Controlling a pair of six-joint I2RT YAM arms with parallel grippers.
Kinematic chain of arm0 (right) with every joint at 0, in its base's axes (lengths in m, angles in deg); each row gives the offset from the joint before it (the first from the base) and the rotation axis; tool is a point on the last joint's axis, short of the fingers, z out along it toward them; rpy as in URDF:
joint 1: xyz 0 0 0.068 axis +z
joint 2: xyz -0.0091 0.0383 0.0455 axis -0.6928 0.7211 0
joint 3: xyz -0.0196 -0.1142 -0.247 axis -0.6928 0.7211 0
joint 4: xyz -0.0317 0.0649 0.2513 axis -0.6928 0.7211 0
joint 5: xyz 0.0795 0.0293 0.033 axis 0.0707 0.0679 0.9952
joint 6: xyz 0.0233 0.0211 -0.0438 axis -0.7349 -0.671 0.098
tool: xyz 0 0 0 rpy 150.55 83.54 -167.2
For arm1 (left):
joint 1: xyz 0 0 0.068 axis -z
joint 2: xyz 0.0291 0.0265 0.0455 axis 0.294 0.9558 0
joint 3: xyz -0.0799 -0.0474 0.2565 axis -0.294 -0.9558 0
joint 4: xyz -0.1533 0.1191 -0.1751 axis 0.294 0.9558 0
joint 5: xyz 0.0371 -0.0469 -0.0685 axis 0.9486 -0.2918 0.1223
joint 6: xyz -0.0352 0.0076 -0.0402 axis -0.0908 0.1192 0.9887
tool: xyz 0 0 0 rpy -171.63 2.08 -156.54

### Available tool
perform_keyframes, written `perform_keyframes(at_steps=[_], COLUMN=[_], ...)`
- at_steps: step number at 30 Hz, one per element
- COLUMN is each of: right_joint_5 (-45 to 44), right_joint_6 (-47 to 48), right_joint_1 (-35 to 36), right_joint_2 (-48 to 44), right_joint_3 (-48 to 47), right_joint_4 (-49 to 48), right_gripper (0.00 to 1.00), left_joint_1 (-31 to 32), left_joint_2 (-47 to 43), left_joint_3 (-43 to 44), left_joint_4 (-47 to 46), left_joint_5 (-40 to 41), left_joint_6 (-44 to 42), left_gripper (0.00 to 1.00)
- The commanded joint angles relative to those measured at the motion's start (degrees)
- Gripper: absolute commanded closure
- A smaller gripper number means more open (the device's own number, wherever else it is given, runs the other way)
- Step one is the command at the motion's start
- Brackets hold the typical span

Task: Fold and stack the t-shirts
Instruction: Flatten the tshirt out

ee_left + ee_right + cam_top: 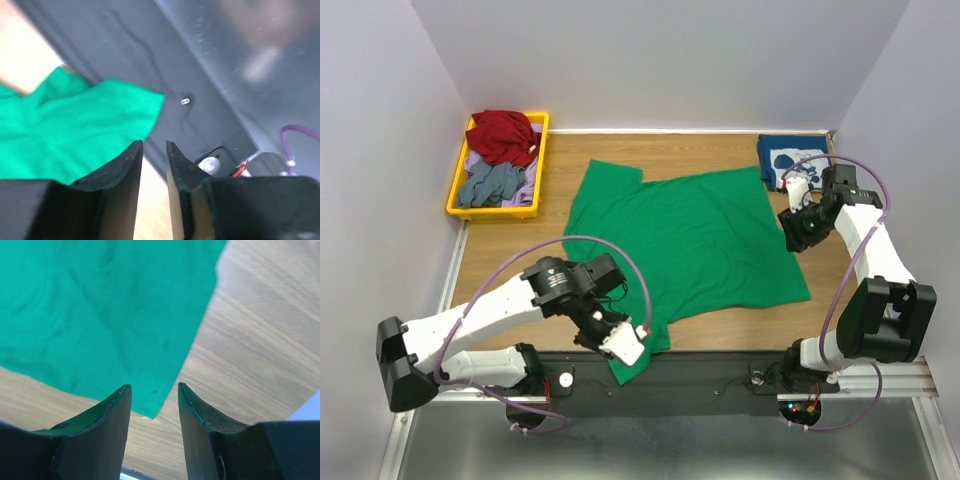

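The left claw [154,149] gapes slightly, empty, beside the near sleeve of the green t-shirt [690,240], which lies spread on the surface [510,250]. The right claw [154,390] stands wider apart, empty, over its edge.

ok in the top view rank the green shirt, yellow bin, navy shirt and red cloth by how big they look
1. green shirt
2. yellow bin
3. navy shirt and red cloth look alike, and the navy one is partly covered, so they stay unranked

Nothing legible anywhere; the white print on the navy t-shirt [776,148] shows shapes, no readable letters.
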Motion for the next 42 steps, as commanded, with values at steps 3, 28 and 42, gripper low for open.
perform_keyframes(at_steps=[3, 28, 42], right_joint_5=[4.12, -7.40, 10.43], right_joint_6=[4.31, 7.11, -0.96], right_joint_1=[-0.15, 2.22, 2.22], right_joint_2=[1.76, 3.78, 8.34], right_joint_3=[3.69, 21.90, -0.86], right_joint_4=[5.57, 3.43, 7.06], right_gripper=[0.54, 0.68, 0.62], left_joint_1=[-12.06, -47.63, -54.31], left_joint_2=[-4.82, 26.99, 33.50], left_joint_3=[3.87, -5.28, 2.71], left_joint_4=[-9.68, -36.77, -25.88], left_joint_5=[3.37, 18.66, 14.46], left_joint_6=[7.41, 24.75, 10.24], left_gripper=[0.71, 0.80, 0.77])
